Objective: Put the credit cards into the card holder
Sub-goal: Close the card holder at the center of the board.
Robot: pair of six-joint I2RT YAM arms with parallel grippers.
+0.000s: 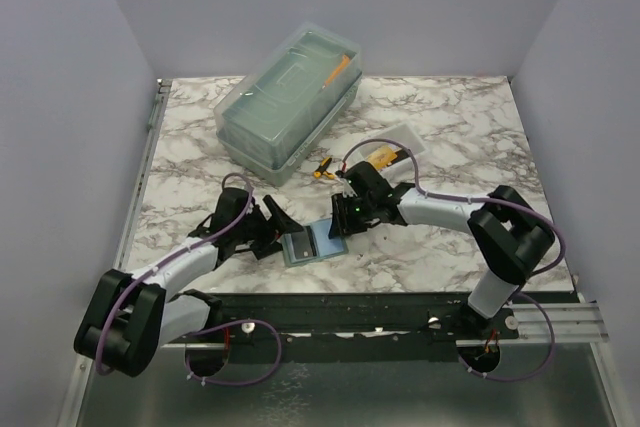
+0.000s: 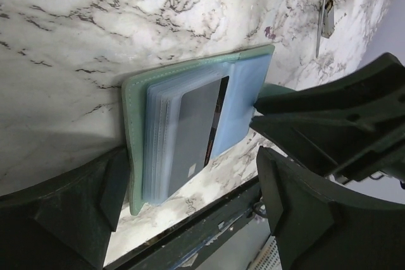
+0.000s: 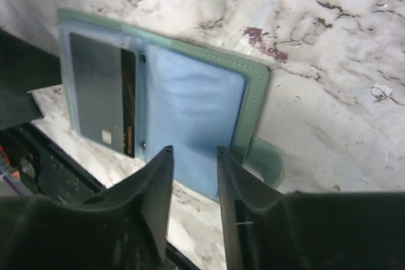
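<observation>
A black card [image 2: 196,132] sits in the card holder [image 1: 312,242], the left gripper [image 1: 273,226] with jaws wide and the right gripper [image 3: 193,156] with jaws narrowly parted, both empty, so the holder likely needs folding shut next.

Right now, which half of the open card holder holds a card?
The card holder's half nearer the left arm: a black card shows through its clear pockets. The other half shows only blue lining.

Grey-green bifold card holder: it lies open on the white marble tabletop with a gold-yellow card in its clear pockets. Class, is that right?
No. The thin rectangular card in the grey-green bifold card holder is black, not gold-yellow; the right wrist view shows it. The holder does lie open on the white marble tabletop.
</observation>
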